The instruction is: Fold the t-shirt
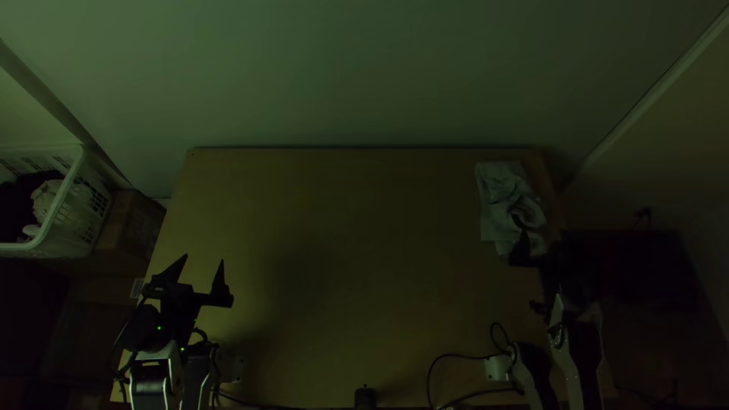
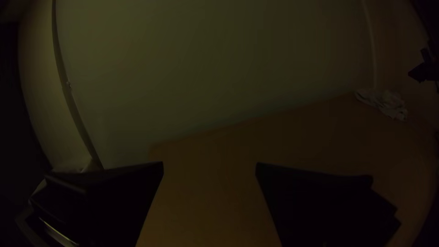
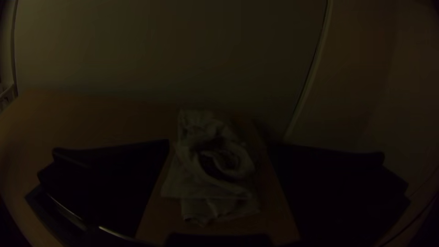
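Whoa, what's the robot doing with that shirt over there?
It isn't holding the shirt right now. The shirt lies in a rumpled heap near the far right corner of the table. The right pincer is open, right by the shirt. The left pincer is open too, at the table's left side, with nothing in it.

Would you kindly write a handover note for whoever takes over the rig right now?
Left gripper: open, empty, at the table's left side.
Right gripper: open, gripping nothing, by the shirt.
Shirt: bunched and creased, at the table's far right.
Done: no neat fold that I can make out.
Left to do: probably spread it out, then fold it.
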Controlling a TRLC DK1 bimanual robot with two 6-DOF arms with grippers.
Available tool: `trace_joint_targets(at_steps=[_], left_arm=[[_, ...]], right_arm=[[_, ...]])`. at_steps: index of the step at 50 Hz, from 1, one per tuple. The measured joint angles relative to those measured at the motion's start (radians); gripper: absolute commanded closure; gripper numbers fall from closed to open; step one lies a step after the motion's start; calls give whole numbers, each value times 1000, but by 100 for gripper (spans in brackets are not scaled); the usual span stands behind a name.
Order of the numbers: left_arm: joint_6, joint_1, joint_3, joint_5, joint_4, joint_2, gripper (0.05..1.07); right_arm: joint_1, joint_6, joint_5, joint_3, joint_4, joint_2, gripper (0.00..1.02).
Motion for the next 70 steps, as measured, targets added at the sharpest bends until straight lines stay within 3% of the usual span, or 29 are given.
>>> trace_joint_targets(at_steps=[15,23,36,43,70], left_arm=[[21,0,-181,4,263,-21,10],[9,37,-255,4,396,-22,10],[-11,98,-323,3,426,-26,10],[-19,119,-345,3,496,-26,10],[-41,128,-351,-2,508,-26,10]], right_arm=[[-8,-30,13,-208,13,-459,4],[-79,-30,23,-261,39,-474,4],[-94,-29,26,-412,175,-475,4],[-56,-31,34,-413,175,-475,4],[-73,-53,42,-413,175,-475,4]])
